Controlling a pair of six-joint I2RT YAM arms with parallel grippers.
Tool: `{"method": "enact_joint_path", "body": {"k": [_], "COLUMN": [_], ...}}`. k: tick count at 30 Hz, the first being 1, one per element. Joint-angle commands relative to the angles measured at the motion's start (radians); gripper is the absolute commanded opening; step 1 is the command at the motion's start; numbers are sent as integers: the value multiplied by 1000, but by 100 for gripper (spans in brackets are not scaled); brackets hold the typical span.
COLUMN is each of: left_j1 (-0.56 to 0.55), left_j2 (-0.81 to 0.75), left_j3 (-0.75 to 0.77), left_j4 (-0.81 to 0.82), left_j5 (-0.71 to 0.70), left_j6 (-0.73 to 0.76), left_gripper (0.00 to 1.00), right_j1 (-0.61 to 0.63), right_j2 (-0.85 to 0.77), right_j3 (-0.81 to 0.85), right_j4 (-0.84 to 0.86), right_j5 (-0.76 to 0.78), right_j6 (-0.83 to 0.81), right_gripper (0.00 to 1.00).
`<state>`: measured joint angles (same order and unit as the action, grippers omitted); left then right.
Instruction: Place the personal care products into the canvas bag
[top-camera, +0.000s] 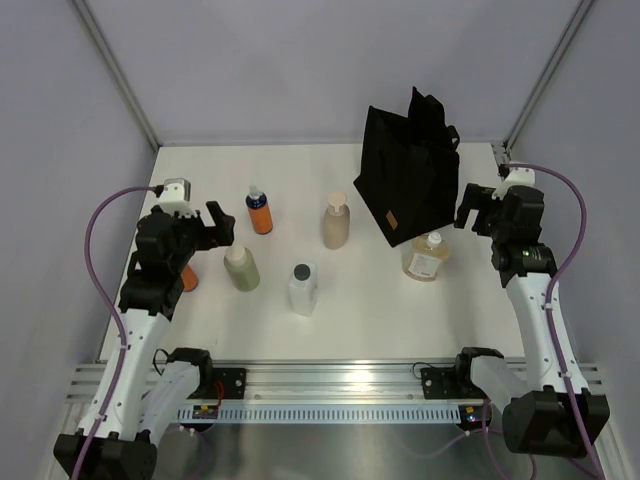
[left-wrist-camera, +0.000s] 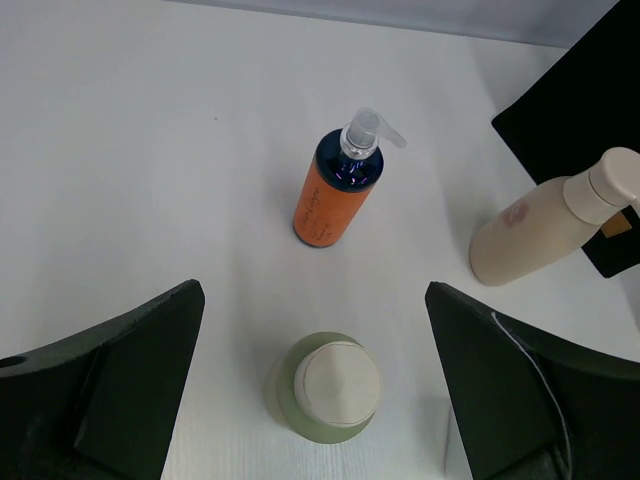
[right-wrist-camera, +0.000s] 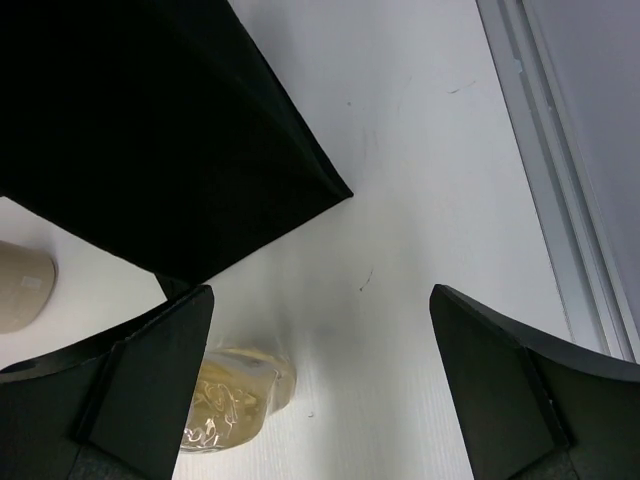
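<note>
Standing boxy on smooth white table (top-camera: 200, 170), matte fabric bag (top-camera: 405, 180) — left gripper (left-wrist-camera: 313, 292) and right gripper (right-wrist-camera: 320, 292) gape wide, empty.

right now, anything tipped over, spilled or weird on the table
Nothing stands out. The canvas bag stands upright at the back right; the orange bottle, beige bottle, olive-green bottle, white bottle and amber bottle all stand upright, no spill visible. A second orange bottle is mostly hidden by the left arm.
</note>
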<state>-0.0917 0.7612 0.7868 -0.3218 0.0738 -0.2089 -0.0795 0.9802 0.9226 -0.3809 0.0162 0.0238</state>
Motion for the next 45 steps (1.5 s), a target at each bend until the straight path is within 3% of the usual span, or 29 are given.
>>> {"method": "enact_joint_path", "body": {"k": [1, 4, 5, 8, 13, 17, 27, 37, 41, 44, 45], "left_j1": [-8, -20, -25, -26, -26, -26, -26, -26, -26, -26, -26], "left_j2": [-2, -3, -2, 3, 6, 6, 1, 7, 9, 10, 10], "left_j3": [34, 35, 37, 38, 46, 45, 43, 45, 43, 45, 43], "left_j4": [43, 40, 38, 32, 24, 26, 29, 29, 29, 29, 29], "left_j5": [31, 23, 23, 24, 21, 29, 35, 44, 47, 49, 49], "left_j6": [13, 17, 16, 16, 16, 16, 13, 11, 11, 9, 9], "left_gripper": [99, 99, 99, 99, 99, 99, 99, 99, 99, 99, 99], "right_j1": [-5, -5, -5, -5, -5, -5, -2, 4, 6, 7, 9], "right_j2": [-32, -61, -64, -52, 108, 259, 411, 492, 491, 480, 483], "right_j3": [41, 73, 76, 166, 318, 400, 363, 230, 194, 170, 168], "right_j4": [40, -19, -47, -338, -610, -800, -799, -563, -535, -515, -513], "right_j5": [-12, -227, -407, -680, -878, -944, -836, -733, -752, -771, -780], "right_j6": [-8, -196, -370, -708, -922, -1195, -1364, -1280, -1286, -1291, -1288], "right_gripper": [99, 99, 99, 99, 99, 99, 99, 91, 82, 66, 53]}}
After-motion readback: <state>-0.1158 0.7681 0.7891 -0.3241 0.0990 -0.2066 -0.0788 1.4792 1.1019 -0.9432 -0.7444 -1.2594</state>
